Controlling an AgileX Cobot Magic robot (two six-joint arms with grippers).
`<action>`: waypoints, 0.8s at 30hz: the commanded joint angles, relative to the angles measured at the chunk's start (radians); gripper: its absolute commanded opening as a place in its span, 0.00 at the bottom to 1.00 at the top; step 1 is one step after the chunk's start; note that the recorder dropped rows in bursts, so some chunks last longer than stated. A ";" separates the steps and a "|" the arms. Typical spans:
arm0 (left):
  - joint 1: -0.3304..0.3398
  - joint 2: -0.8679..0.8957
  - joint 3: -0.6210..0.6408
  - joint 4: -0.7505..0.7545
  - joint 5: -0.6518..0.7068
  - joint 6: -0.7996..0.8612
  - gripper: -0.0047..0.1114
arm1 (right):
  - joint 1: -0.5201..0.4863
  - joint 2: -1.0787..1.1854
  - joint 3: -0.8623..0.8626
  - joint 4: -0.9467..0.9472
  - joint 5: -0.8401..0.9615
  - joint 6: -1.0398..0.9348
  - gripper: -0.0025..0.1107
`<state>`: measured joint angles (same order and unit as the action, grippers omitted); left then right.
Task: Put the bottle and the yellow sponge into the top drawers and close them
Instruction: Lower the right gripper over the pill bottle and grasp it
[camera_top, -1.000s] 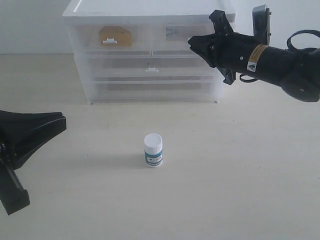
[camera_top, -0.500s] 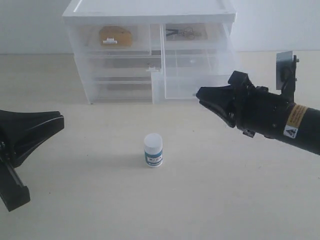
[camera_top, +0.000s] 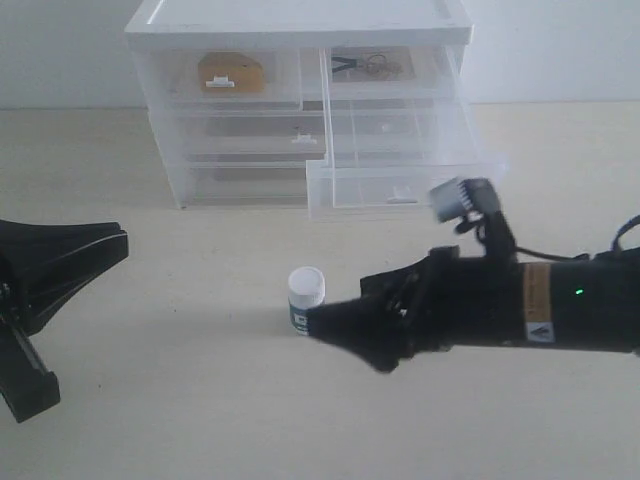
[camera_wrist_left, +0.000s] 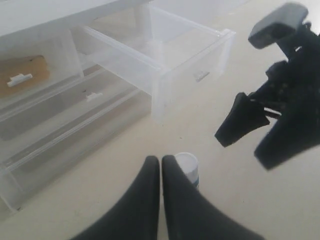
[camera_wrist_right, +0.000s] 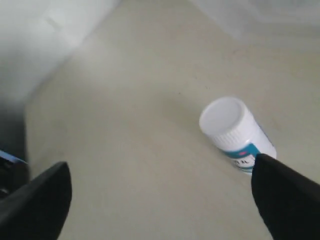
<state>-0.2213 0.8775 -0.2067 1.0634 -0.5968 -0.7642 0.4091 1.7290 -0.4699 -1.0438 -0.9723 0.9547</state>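
The left gripper (camera_top: 122, 246) sits at the far left, its fingers pressed together and empty. On the table (camera_top: 150, 400) the bottle (camera_top: 306, 286) stands upright at the middle. It has a white ribbed cap, and its teal label is partly hidden by the right gripper (camera_top: 340, 328), whose fingers are spread wide just beside it. Behind stands the cabinet (camera_top: 300, 20). Its left top drawer (camera_top: 175, 85) is closed with the sponge (camera_top: 230, 72) inside. The right top drawer (camera_top: 400, 195) stands open, and a dark wiry thing (camera_top: 365, 67) shows at its rear.

1. Right arm (camera_top: 480, 305): matte black casing; tan label (camera_top: 537, 305) with black warning triangle; green indicator light (camera_top: 578, 293).
2. Grey camera block (camera_top: 462, 197) at its 12 o'clock.
3. Left fingers (camera_wrist_left: 145, 200): black, smooth, tapered.
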 joint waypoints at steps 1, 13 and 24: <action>0.000 -0.002 0.003 -0.013 0.005 -0.005 0.07 | 0.209 -0.009 -0.008 0.400 0.333 -0.439 0.81; 0.000 -0.002 0.003 -0.013 0.005 -0.005 0.07 | 0.309 0.157 -0.178 0.660 0.414 -0.721 0.73; 0.000 -0.002 0.003 -0.010 0.007 -0.005 0.07 | 0.428 -0.078 -0.218 0.379 0.805 -0.313 0.02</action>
<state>-0.2213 0.8775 -0.2067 1.0634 -0.5964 -0.7642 0.7661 1.7740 -0.6871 -0.5269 -0.2988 0.4560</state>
